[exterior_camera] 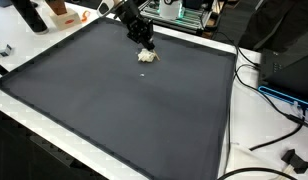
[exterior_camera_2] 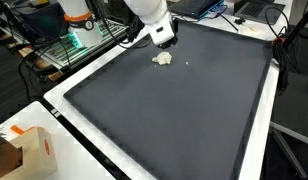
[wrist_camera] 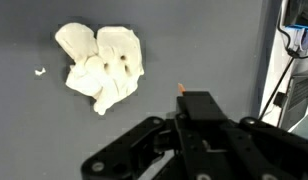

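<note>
The crumpled white lump (exterior_camera: 146, 55) lies on the dark counter (exterior_camera: 124, 110) just beyond the tip of the end effector (exterior_camera: 142, 38), close to it but apart. In the wrist view the lump lies ahead of the end effector and off to one side, and a tiny white scrap (wrist_camera: 39, 71) lies farther out. I cannot tell whether the end effector is clenched or released.

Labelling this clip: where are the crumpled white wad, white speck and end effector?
crumpled white wad (wrist_camera: 101, 62), wrist view, middle folds.
white speck (wrist_camera: 39, 71), wrist view, centre.
end effector (exterior_camera_2: 164, 44), in an exterior view, between fingertips.
</note>
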`<control>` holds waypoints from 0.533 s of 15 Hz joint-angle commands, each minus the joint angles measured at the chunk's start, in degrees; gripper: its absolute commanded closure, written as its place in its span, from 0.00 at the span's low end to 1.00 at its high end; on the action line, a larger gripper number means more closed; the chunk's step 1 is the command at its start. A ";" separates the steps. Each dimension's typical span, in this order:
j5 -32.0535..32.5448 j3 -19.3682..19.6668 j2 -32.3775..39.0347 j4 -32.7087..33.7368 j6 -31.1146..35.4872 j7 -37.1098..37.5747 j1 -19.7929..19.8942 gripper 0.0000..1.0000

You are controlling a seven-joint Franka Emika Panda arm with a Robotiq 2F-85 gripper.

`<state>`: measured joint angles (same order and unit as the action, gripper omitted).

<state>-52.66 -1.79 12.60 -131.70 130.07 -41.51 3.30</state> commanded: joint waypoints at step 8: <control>1.90 0.56 -1.84 -0.62 3.91 9.35 -0.83 0.97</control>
<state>-52.35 -1.59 12.31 -131.28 131.76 -35.40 3.23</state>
